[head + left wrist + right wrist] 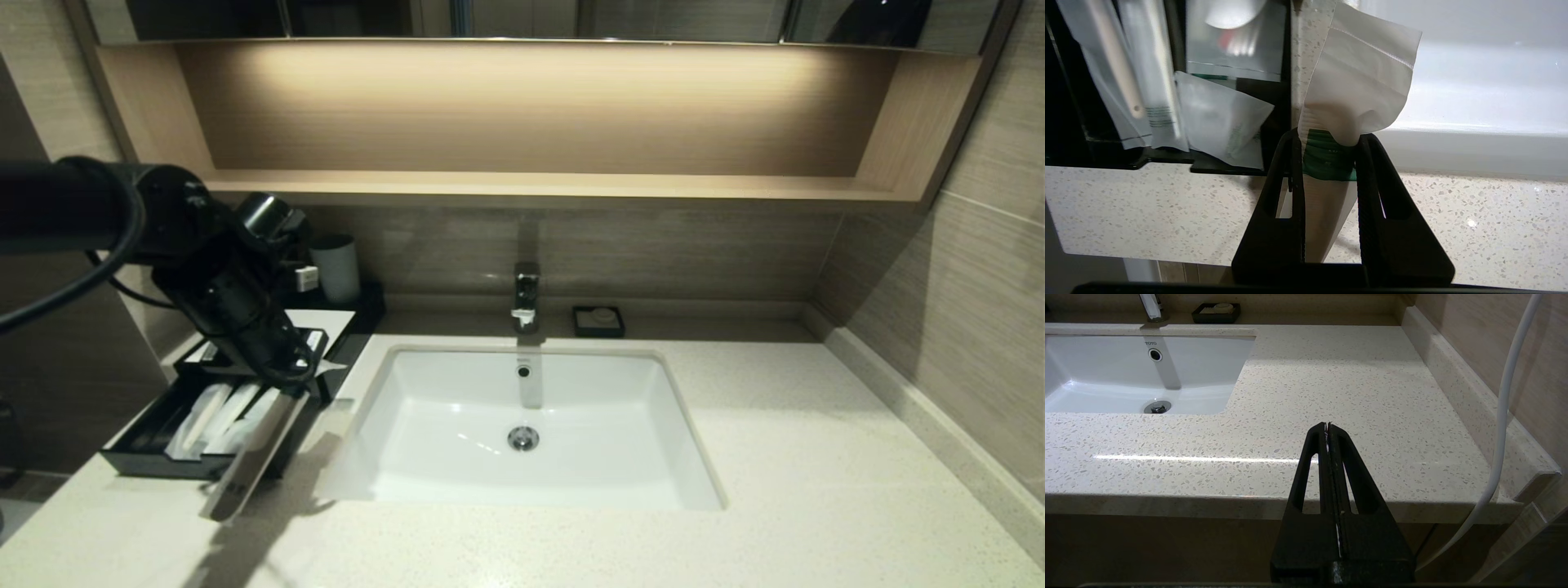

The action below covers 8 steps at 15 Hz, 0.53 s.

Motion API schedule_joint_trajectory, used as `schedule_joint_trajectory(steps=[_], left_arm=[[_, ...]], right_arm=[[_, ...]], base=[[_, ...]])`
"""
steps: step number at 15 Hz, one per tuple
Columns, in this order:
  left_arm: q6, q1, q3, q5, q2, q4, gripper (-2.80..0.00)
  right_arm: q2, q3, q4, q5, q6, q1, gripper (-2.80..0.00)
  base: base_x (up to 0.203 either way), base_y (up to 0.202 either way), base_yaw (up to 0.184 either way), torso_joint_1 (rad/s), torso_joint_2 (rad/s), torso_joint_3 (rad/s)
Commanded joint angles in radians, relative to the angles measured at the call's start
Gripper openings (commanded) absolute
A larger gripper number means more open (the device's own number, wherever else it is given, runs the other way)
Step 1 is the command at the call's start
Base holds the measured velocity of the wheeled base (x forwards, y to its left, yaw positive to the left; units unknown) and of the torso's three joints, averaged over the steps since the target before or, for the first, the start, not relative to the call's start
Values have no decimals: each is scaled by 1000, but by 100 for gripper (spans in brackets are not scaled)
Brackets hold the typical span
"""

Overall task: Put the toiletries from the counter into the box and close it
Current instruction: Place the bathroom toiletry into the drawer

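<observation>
Showing the left gripper (pixel 1327 141) clamped on a wrapped toiletry (pixel 1359 77) at its green label, held above the counter (pixel 1147 212) between the sink (pixel 522 425) and the open drawer of the black box (pixel 155 457). Two more wrapped toiletries (pixel 220 416) lie side by side inside that drawer, on the far side of it from the sink. The right gripper (pixel 1327 426), fingers pressed together and empty, hangs off the counter's front edge, on the sink's other side

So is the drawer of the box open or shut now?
Open. The box's drawer is pulled out toward the counter edge, and wrapped toiletries lie exposed inside.
</observation>
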<state>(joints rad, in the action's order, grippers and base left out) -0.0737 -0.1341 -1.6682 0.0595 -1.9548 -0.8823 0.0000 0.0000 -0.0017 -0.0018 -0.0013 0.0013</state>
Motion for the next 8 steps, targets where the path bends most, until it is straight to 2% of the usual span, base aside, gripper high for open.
schedule_joint_trajectory(steps=[1,8], left_arm=[[20,46,-11,0,32,-4,-280],[119,191,-17,5,59,4,-280]], right_arm=[[0,0,-1,0,0,0,-280],[0,2,-1,0,0,0,-280]], base=[[0,0,0,0,0,0],[0,0,0,0,0,0]])
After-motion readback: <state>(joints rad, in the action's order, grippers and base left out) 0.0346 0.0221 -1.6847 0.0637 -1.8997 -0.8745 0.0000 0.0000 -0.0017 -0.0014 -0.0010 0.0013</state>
